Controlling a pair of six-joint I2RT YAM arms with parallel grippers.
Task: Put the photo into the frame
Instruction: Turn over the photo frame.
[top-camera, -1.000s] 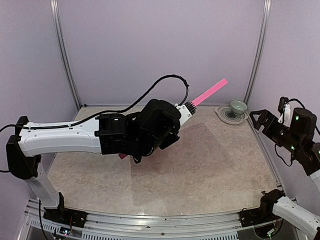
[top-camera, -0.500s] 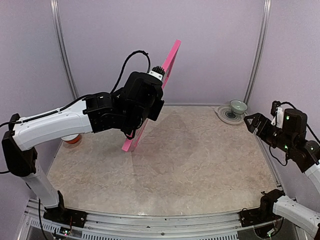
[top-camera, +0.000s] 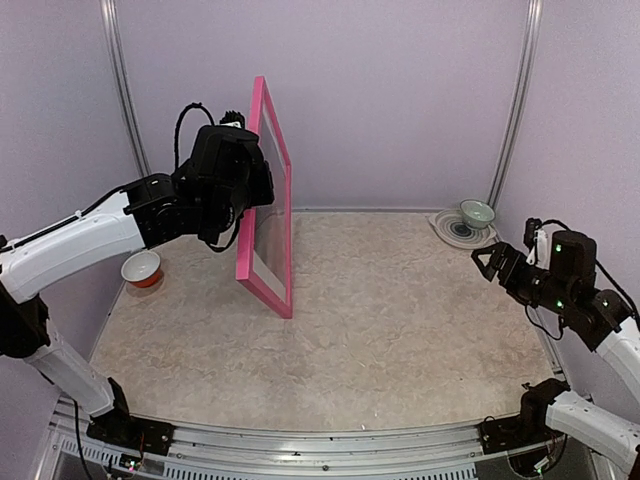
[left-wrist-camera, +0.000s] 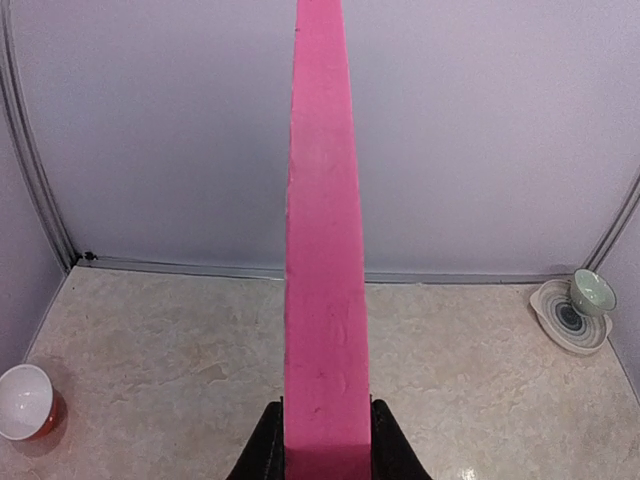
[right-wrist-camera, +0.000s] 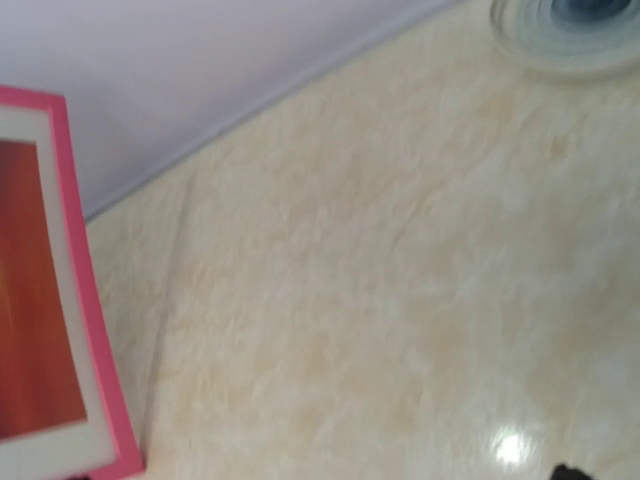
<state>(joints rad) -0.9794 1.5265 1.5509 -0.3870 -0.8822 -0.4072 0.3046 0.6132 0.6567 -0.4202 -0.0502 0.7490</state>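
The frame (top-camera: 288, 250) is bright pink and is held upright in the air, left of the table's middle. My left gripper (top-camera: 252, 185) is shut on its left side edge, high up. In the left wrist view the pink edge (left-wrist-camera: 322, 300) runs straight up from between the fingers of my left gripper (left-wrist-camera: 322, 440). The right wrist view shows the frame's front corner (right-wrist-camera: 95, 330) with a white mat (right-wrist-camera: 68, 300) and the red photo (right-wrist-camera: 28, 300) inside it. My right gripper (top-camera: 487, 264) is open and empty at the right, above the table.
A red-and-white bowl (top-camera: 141, 268) sits at the left edge, also in the left wrist view (left-wrist-camera: 25, 402). A pale green cup (top-camera: 476, 212) stands on a ringed plate (top-camera: 455, 232) in the back right corner. Walls close off the back and both sides.
My left arm has swung the frame from a tilt above the table's middle to upright at the left. My right gripper has moved slightly down and left.
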